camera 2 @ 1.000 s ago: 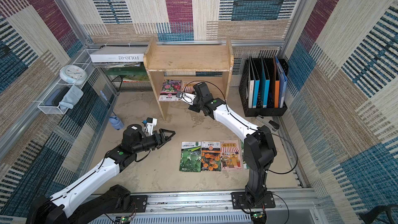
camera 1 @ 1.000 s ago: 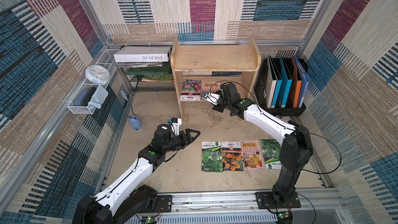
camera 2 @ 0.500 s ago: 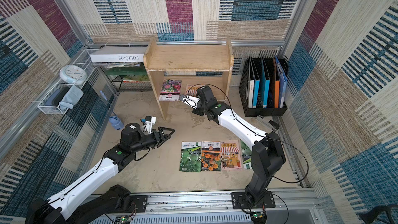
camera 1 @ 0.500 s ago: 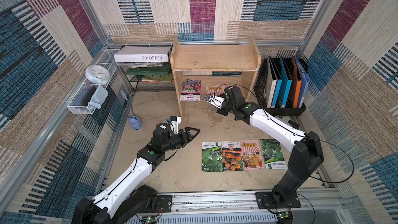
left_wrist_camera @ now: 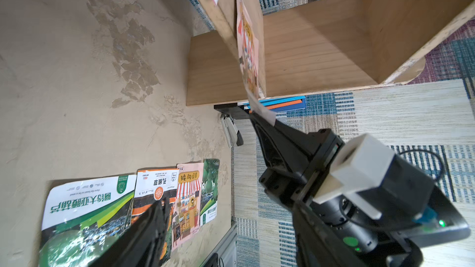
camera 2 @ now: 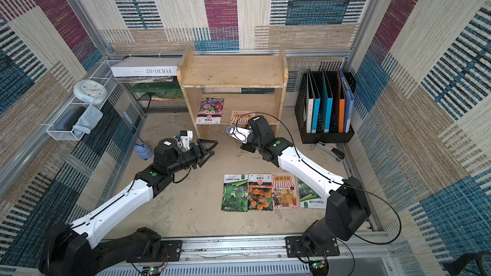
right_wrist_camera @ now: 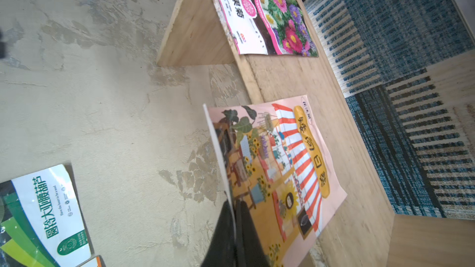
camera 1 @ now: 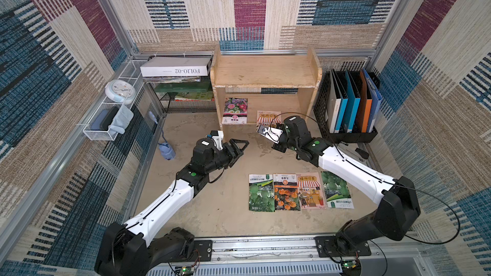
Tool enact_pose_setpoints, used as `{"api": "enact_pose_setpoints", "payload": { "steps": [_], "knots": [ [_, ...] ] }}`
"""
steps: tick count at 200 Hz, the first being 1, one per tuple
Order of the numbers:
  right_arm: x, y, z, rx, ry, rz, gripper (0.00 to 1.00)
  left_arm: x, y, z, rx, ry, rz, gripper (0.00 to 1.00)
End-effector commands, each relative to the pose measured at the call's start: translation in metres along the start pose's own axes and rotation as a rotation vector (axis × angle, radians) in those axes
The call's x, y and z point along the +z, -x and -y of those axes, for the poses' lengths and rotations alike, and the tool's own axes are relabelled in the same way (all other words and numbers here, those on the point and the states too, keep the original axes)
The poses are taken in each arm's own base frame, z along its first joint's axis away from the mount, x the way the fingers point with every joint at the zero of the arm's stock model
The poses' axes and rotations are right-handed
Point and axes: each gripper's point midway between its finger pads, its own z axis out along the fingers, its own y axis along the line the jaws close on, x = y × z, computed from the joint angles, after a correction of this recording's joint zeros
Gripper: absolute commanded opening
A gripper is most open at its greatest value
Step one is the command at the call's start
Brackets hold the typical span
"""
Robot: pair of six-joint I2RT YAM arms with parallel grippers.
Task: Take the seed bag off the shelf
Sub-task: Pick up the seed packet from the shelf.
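The light wooden shelf [camera 1: 265,73] [camera 2: 231,70] stands at the back centre. A pink seed bag [camera 1: 268,117] [camera 2: 240,117] [right_wrist_camera: 282,165] with a striped awning print lies on its lower board. The bag's near edge sticks out past the front of the board. My right gripper [camera 1: 267,128] [right_wrist_camera: 235,217] [left_wrist_camera: 257,115] is shut on that near edge. A second seed bag [camera 1: 235,110] [right_wrist_camera: 270,14], printed with flowers, lies flat at the left end of the same board. My left gripper [camera 1: 243,144] [camera 2: 212,146] hovers open and empty over the table near the shelf's left leg.
Several seed bags [camera 1: 300,191] lie in a row on the table front. A black file holder [camera 1: 348,102] with folders stands right of the shelf, with a stapler [camera 1: 358,152] in front of it. A black wire rack carrying a white box [camera 1: 175,69] stands to the left.
My right gripper has drawn back a little from the shelf with the pink bag's edge in its jaws, and its elbow has swung right. The left gripper has opened slightly wider.
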Motion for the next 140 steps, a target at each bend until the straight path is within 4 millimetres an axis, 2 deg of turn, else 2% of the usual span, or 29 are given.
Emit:
{"api": "enact_pose_setpoints", "payload": {
  "steps": [1,44,68,140],
  "knots": [
    [-0.005,0.012,0.001,0.012,-0.004,0.064,0.00,0.011,0.012,0.021,-0.002,-0.070,0.012,0.79],
    [-0.010,0.019,-0.007,0.003,0.030,0.103,0.00,0.041,0.021,0.028,-0.018,-0.084,-0.036,0.80],
    [-0.012,0.022,-0.011,-0.001,0.041,0.117,0.00,0.055,0.025,0.024,-0.025,-0.070,-0.054,0.80],
    [-0.021,0.031,-0.021,-0.005,0.061,0.145,0.00,0.082,0.031,0.014,-0.062,-0.072,-0.076,0.79]
  ]
}}
